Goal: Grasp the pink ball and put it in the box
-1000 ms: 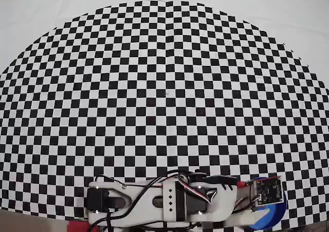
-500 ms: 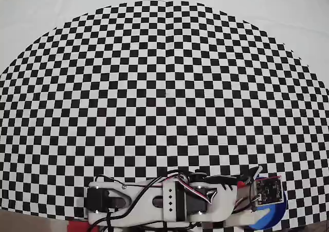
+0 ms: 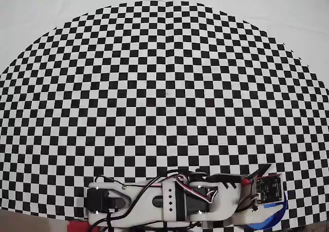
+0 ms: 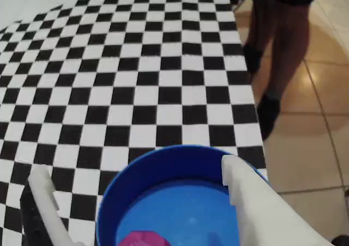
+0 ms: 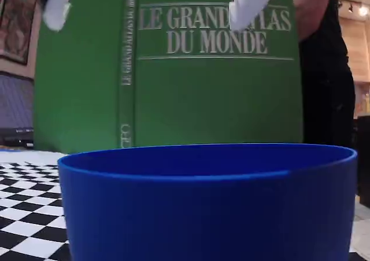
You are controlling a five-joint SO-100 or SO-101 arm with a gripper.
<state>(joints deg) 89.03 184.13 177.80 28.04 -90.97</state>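
The box (image 4: 163, 169) is a round blue tub low in the wrist view, and it fills the bottom of the fixed view (image 5: 208, 203). The pink ball (image 4: 143, 239) lies on the tub's floor at the wrist view's bottom edge, free of both fingers. My gripper (image 4: 135, 167) hangs open above the tub, one white finger (image 4: 43, 197) outside the rim on the left, the other (image 4: 245, 197) over the right rim. The fixed view shows the gripper (image 5: 153, 6) wide open above the tub. In the overhead view only a sliver of the box (image 3: 267, 220) shows under the arm, and the ball is hidden.
A checkered mat (image 3: 164, 88) covers the table. In the fixed view a tall green atlas book (image 5: 208, 81) stands behind the tub. A person's legs (image 4: 272, 49) stand on tiled floor just past the mat's right edge in the wrist view.
In the overhead view the dark jaw has swung outward from the gripper's end over the last second, so the gripper has opened above the tub. The arm itself has barely shifted.
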